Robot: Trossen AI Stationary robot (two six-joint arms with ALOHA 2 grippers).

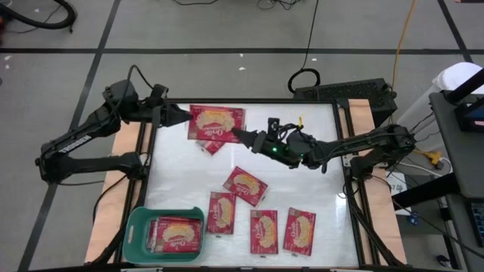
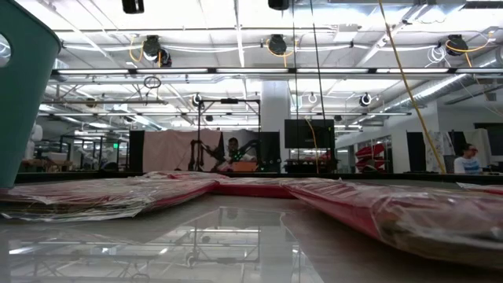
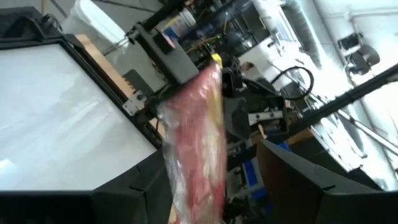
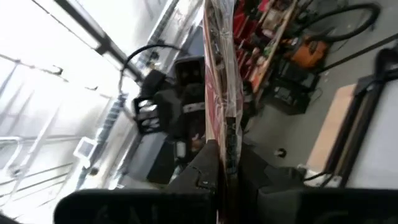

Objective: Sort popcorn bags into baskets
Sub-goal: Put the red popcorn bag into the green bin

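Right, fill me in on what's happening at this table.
The right arm holds one flat red popcorn bag above the table's far side: the right end effector is shut on one edge, and the left end effector is at the opposite edge. The teal-green rectangular plastic basket at the near left corner already holds bags. Five more red packets lie loose on the white table.

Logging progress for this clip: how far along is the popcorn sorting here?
Done: the teal basket already holds packets. In hand: one popcorn bag is held above the table's far side by the right arm, the right gripper shut on its edge and the left gripper at the opposite edge. Left: four packets lie loose on the table, plus another partly under the held one.
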